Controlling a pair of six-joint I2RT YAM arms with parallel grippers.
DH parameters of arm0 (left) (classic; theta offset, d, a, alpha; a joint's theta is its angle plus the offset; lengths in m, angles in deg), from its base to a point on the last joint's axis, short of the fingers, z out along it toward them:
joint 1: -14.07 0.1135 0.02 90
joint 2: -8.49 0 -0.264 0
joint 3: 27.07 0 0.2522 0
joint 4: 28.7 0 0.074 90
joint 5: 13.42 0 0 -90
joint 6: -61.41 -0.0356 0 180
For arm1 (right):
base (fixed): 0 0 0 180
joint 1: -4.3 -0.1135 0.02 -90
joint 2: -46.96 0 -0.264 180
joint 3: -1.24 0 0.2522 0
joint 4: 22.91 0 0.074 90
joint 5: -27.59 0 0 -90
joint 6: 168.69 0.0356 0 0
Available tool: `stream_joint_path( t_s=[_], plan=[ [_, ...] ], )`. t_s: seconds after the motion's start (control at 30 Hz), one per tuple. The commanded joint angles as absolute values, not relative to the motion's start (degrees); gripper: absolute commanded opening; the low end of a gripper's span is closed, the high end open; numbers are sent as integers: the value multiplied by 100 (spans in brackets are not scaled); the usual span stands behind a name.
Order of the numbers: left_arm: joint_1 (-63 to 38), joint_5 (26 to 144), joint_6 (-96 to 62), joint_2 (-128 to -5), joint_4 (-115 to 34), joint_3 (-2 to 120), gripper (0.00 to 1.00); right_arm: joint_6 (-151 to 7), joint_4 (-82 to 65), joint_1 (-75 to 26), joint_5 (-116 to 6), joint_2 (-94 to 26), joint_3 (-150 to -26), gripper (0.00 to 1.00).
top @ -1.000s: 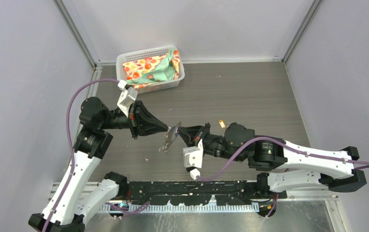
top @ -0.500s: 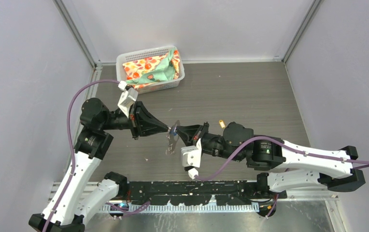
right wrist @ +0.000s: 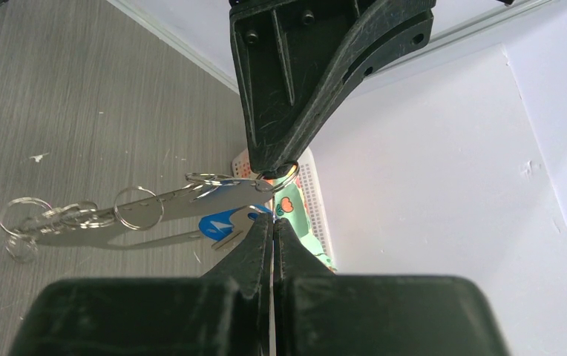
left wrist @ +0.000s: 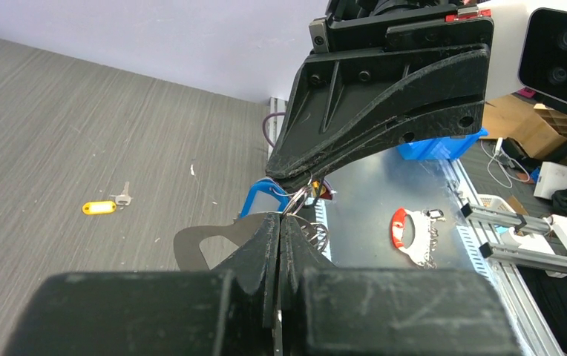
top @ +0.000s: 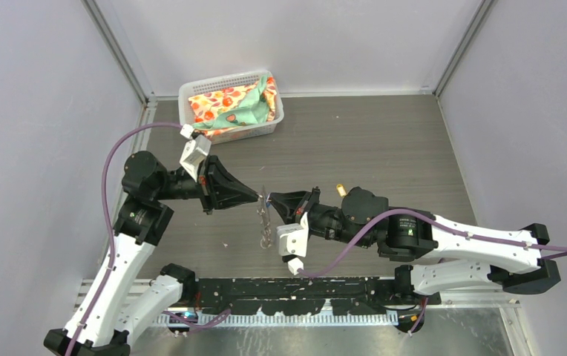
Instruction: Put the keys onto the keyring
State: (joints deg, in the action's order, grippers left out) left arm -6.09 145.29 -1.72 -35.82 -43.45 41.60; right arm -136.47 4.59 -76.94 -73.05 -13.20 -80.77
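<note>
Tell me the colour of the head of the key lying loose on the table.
The loose key has a silver head; the left wrist view shows it best.

Left gripper (top: pixel 259 197) and right gripper (top: pixel 271 199) meet tip to tip over the table (top: pixel 384 141).
The keyring (top: pixel 266 222) hangs where they meet. A loose key (top: pixel 340 190) lies on the table behind the right gripper. The basket (top: pixel 221 79), cloth (top: pixel 240 104) inside, sits at the back, left of centre.

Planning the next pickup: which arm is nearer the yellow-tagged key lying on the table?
Right. The right arm passes just beside the yellow-tagged key, on its near side; the left arm reaches in from the left and ends well short of it.
</note>
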Motion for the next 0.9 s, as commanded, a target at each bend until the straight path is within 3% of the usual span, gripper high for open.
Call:
stream_joint_path(
  t_s=[0.0, 0.87],
  plan=[
    [-625, 14419, -201, -3497, -4140, 4161, 0, -13689, 246, -7721, -7378, -1293, -8317, 1],
    [-627, 14558, -986, -3455, -4856, 4165, 0, -13697, 223, -7719, -7349, -1407, -8389, 1]
  ],
)
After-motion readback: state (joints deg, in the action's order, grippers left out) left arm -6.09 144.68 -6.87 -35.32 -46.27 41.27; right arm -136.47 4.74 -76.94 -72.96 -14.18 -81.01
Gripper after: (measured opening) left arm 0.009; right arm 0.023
